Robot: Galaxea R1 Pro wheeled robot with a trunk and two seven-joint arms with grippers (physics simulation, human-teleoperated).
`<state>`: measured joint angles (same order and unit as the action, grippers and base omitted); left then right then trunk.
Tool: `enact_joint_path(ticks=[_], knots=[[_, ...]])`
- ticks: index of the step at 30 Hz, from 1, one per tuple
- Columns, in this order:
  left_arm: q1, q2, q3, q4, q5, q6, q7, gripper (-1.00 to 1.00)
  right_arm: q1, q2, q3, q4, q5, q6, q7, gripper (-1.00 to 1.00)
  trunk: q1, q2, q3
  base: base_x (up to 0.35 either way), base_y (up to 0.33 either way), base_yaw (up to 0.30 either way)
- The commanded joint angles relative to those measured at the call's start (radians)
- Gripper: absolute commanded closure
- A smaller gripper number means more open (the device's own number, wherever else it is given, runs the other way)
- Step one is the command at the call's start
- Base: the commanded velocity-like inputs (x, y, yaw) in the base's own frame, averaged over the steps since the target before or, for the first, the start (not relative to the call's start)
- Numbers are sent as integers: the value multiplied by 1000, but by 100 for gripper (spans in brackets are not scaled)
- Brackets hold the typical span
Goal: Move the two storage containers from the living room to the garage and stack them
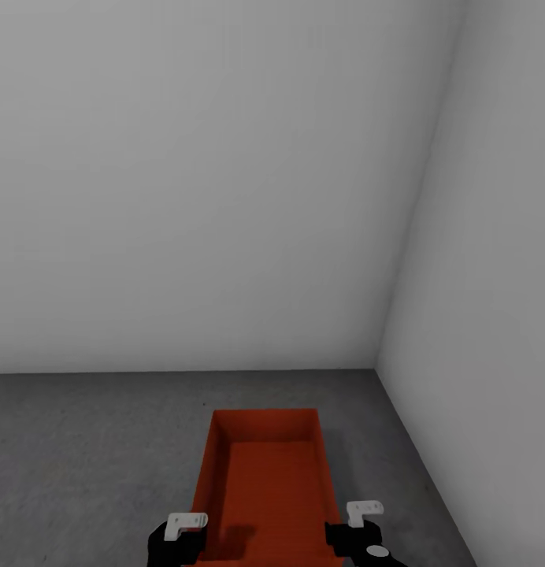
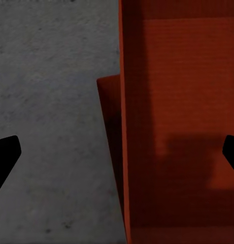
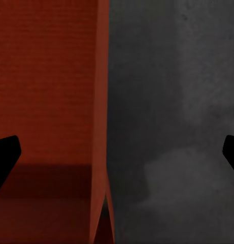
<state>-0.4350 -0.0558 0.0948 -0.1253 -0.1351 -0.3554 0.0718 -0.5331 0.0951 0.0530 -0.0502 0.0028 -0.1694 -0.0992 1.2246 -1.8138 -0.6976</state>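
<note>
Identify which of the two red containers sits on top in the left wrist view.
The upper container is the one showing its open inside; the lower container is just a wall sliver peeking out beneath its side.

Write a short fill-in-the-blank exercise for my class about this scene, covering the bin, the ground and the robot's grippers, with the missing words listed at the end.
1. The storage container is coloured red-____.
2. The container is open at the top and holds ____.
3. The floor is dark ____ concrete, meeting pale walls at a corner.
4. The left gripper and the right gripper each straddle one long wall of the container with their fingers ____.

Missing words: orange; nothing; grey; open
</note>
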Motion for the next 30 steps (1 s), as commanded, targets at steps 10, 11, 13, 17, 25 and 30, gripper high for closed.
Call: enact_joint_path(ticks=[10, 11, 13, 17, 25, 30], knots=[[-1, 0, 8, 1, -11, -3, 3, -100, -1, 0, 5, 1, 0, -2, -5, -100, -39, 70, 31, 0, 0, 0], [-1, -1, 8, 1, -11, -3, 3, -100, -1, 0, 5, 1, 0, -2, -5, -100, -42, 77, 34, 0, 0, 0], [-1, -1, 8, 1, -11, -3, 3, -100, -1, 0, 5, 1, 0, -2, -5, -100, -50, 91, 40, 0, 0, 0], [-1, 0, 8, 1, -11, -4, 4, -100, -1, 0, 5, 1, 0, -2, -5, -100, -65, 119, 52, 0, 0, 0], [-1, 0, 8, 1, -11, -4, 4, -100, -1, 0, 5, 1, 0, -2, -5, -100, -69, 126, 56, 0, 0, 0], [-1, 0, 8, 1, -11, -4, 4, -100, -1, 0, 5, 1, 0, -2, -5, -100, -88, 161, 71, 0, 0, 0]])
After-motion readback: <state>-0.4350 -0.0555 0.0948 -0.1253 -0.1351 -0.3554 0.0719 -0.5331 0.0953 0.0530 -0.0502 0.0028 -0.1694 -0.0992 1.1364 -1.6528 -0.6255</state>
